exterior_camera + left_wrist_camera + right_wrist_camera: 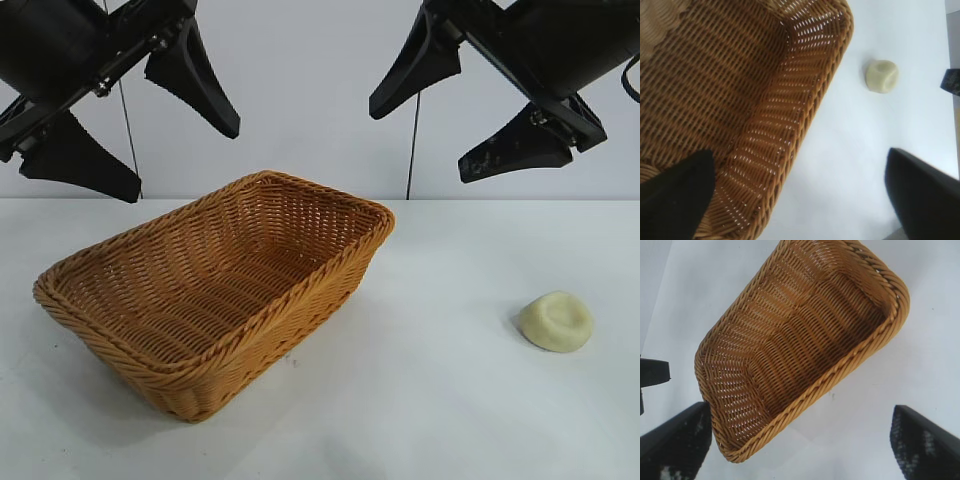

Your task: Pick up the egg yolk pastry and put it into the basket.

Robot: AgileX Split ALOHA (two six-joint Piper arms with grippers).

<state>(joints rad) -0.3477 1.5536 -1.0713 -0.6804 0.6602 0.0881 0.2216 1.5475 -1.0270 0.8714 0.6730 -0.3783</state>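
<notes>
The egg yolk pastry (556, 321), a small pale yellow dome with a dented top, lies on the white table at the right; the left wrist view also shows the pastry (882, 76). The orange-brown wicker basket (90, 262) stands empty left of centre, and its rim (832, 80) (860, 351) shows in both wrist views. My left gripper (135, 150) hangs open high above the basket's left end. My right gripper (455, 125) hangs open high above the table, up and left of the pastry. Neither holds anything.
The white table (420, 400) spreads around the basket and the pastry. A pale wall stands behind, with two thin cables (412, 150) hanging down it.
</notes>
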